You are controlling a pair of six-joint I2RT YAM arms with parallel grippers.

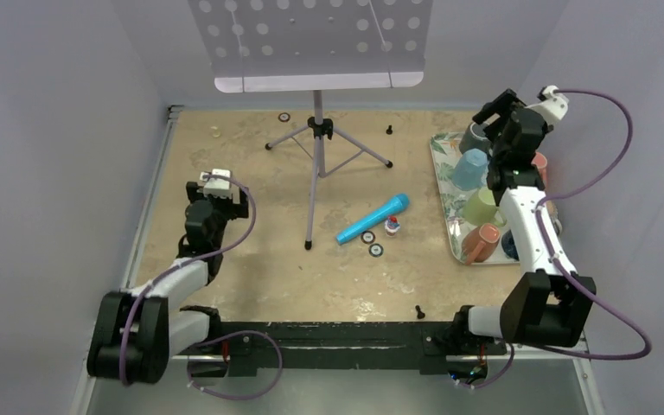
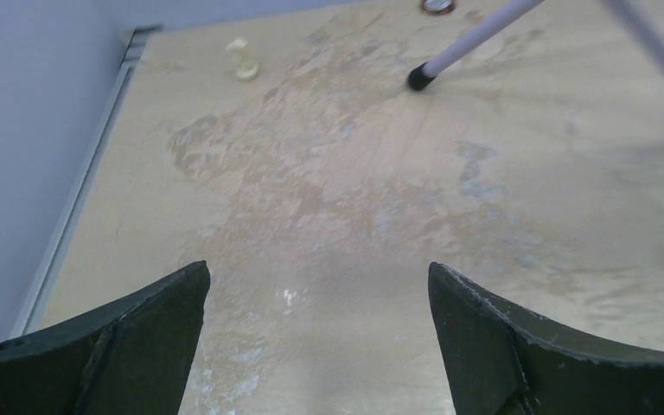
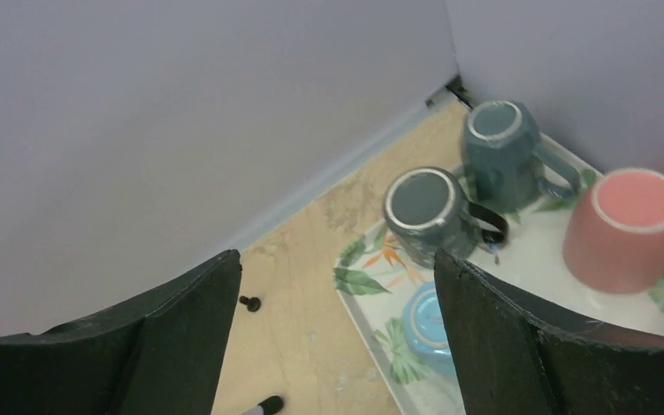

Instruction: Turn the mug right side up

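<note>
Grey ceramic mug with a black handle, base up on the leaf-printed white tray at the bench's far right corner. Beside it, also base up, stand a teal mug and a salmon-pink mug, with a pale blue mug nearer the camera. Which of these the task means cannot be told; the grey one lies closest to the line between the right fingers, which hang above the tray, spread wide and holding nothing. Left fingers, likewise spread and empty, hover over bare tan bench on the left side, well apart from the tray.

Step in hand, as judged: approach for the grasp. To do it well:
- straddle the mug's wall across its width, away from the handle and clear of the neighbours that crowd it;
- close firmly, since glaze is likely slippery;
- lift free of the tray rim before the half-turn of the wrist;
- set down on a bare patch, mouth up.

No brand, label or writing is legible on mugs, tray or bench.
</note>
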